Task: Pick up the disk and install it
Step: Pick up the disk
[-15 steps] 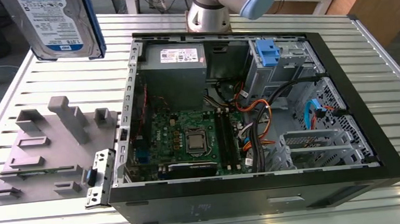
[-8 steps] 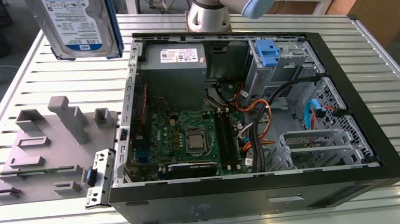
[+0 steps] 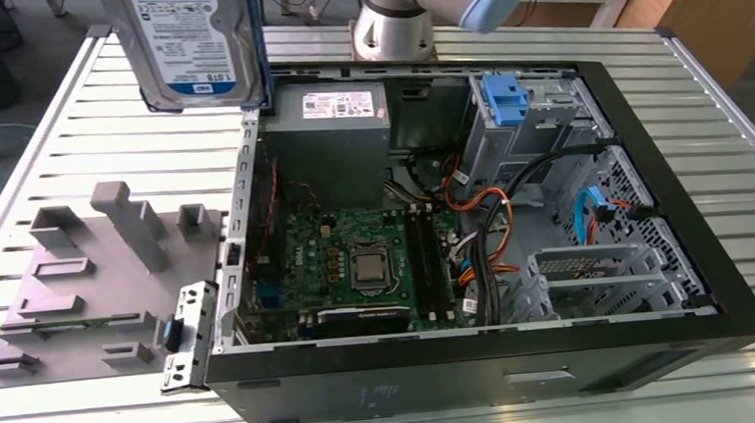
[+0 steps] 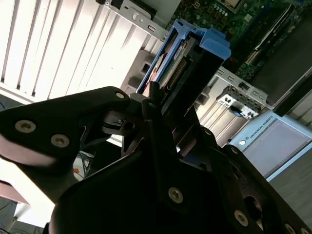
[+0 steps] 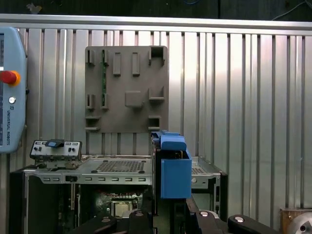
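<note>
The disk (image 3: 197, 41), a silver hard drive with a white-and-blue label in a blue bracket, hangs upright high above the table, over the far corner of the open computer case (image 3: 697, 280) on the exterior view's left. In the second wrist view my black gripper (image 4: 161, 102) is shut on the disk (image 4: 195, 53), its fingers clamped on the drive's end. In the first wrist view the blue bracket of the disk (image 5: 174, 168) juts out past the gripper (image 5: 170, 217), with the case beneath it.
Inside the case lie the motherboard (image 3: 354, 262), a grey power supply (image 3: 332, 111) and a metal drive cage (image 3: 543, 113) holding a small blue clip (image 3: 502, 96). A grey parts fixture (image 3: 93, 278) rests on the slatted table beside the case. The arm's base (image 3: 393, 24) stands behind.
</note>
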Action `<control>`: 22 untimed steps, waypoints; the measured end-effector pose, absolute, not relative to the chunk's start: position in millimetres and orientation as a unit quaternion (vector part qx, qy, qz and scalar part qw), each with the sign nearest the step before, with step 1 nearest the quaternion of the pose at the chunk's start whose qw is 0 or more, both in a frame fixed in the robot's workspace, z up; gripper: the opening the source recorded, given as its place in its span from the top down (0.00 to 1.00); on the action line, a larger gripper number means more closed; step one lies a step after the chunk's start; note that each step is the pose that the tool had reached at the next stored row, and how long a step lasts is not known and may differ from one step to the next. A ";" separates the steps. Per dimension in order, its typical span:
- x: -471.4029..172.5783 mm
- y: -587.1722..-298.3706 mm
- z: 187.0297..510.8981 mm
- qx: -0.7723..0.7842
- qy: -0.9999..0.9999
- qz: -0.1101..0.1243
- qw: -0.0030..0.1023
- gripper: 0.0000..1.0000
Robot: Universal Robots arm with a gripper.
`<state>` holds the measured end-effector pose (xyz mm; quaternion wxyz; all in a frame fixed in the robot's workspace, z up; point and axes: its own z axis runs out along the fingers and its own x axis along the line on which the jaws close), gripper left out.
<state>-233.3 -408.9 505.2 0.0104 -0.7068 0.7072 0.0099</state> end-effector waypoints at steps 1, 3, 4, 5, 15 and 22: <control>-229.0 -408.9 505.2 -0.707 0.707 0.010 0.010 0.65; -220.1 -408.9 505.1 -0.707 0.707 0.010 0.010 0.65; -215.6 -408.9 505.1 -0.707 0.707 0.010 0.010 0.65; -211.2 -408.9 505.1 -0.707 0.707 0.010 0.010 0.65; -166.1 -408.9 505.1 -0.707 0.707 0.010 0.010 0.65; -135.6 -408.9 505.1 -0.707 0.707 0.010 0.010 0.65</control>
